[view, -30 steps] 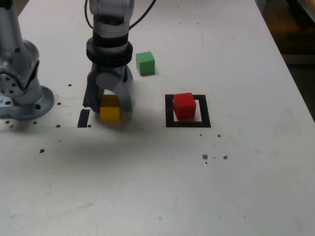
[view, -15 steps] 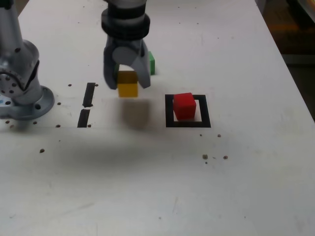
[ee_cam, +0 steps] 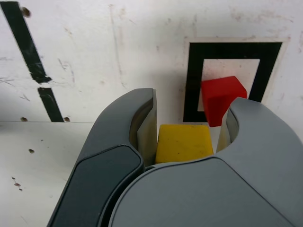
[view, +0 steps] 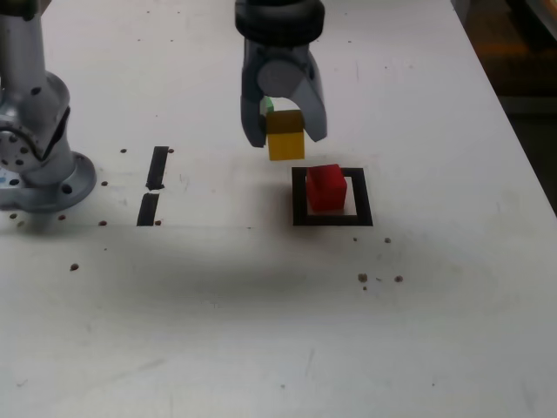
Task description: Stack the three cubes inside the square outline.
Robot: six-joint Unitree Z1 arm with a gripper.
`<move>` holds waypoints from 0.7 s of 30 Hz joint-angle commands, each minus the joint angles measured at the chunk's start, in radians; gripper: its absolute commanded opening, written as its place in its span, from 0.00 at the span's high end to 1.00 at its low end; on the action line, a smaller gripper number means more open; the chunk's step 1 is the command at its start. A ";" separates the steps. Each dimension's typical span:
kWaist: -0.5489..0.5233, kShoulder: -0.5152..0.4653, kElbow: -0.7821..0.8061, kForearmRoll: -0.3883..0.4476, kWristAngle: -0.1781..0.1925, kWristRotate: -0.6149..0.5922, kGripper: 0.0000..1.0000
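Yellow cube [view: 285, 140] is pinched between the two grey jaws of the gripper [view: 285, 131], held clear above the white table [view: 261, 305], just to the exterior view's left of the square outline [view: 332, 197] and a little farther back. Inside that black outline sits the red cube [view: 326, 186], close to its left edge. Only a sliver of the green cube [view: 267, 105] shows behind the gripper, on the far side.

Yellow cube [view: 285, 140] lifted off table, carried in jaws toward red cube [view: 326, 187]
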 commanded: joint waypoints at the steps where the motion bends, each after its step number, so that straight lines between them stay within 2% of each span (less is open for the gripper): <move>1: -0.003 0.016 -0.013 -0.003 -0.007 -0.001 0.95; 9: -0.006 0.076 -0.064 -0.016 -0.021 0.004 0.94; 21: 0.012 0.140 -0.111 -0.030 -0.009 0.015 0.92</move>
